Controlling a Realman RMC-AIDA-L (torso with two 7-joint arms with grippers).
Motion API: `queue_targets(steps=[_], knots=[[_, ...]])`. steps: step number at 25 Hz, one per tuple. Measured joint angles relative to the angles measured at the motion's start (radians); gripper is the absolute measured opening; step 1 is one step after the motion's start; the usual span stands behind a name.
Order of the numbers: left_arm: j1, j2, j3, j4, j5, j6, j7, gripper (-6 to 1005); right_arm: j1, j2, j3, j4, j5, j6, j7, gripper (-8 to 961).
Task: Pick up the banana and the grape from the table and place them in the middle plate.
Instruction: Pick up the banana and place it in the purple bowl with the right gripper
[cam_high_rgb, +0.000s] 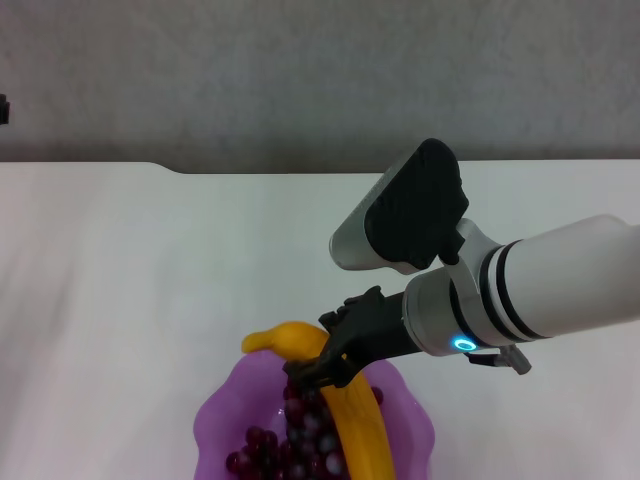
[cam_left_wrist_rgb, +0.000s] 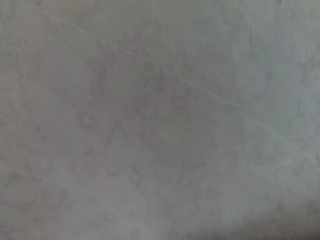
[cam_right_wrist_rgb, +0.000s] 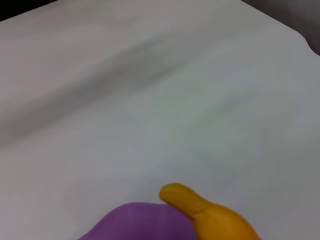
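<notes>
A: nearest the camera, the dark red-purple bunch of grapes (cam_high_rgb: 290, 448) sits in the glossy light purple scalloped plastic plate (cam_high_rgb: 215, 420). The long yellow-orange banana (cam_high_rgb: 350, 415) lies across it, one end poking past the far rim.

B: yep, the right gripper's (cam_high_rgb: 325, 358) black fingers look clenched on that banana, white tabletop (cam_high_rgb: 150, 260) behind. Left arm isn't showing.

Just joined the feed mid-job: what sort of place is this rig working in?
Probably a lab or test bench rather than a kitchen: a plain white table against a bare grey wall, holding only a purple plate with grapes and a banana, which the right gripper is at.
</notes>
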Motion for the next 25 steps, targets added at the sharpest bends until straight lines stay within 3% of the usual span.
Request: queue_targets(steps=[5,11,18,25], knots=[[-0.003,0.0,0.0,0.0,0.0,-0.007,0.0,863,0.002,0.0,0.0,0.002,0.0,0.003,0.005,658],[-0.004,0.001,0.0,0.001,0.0,-0.011,0.003,863,-0.007,-0.001,0.005,-0.022,-0.002,0.0,0.006,882],[-0.004,0.002,0.0,0.005,0.0,-0.011,0.006,863,-0.049,-0.005,0.058,-0.091,-0.028,0.01,0.011,897],[-0.004,0.002,0.0,0.006,0.001,-0.011,0.006,863,-0.161,-0.002,0.159,-0.26,-0.106,0.024,0.012,897]])
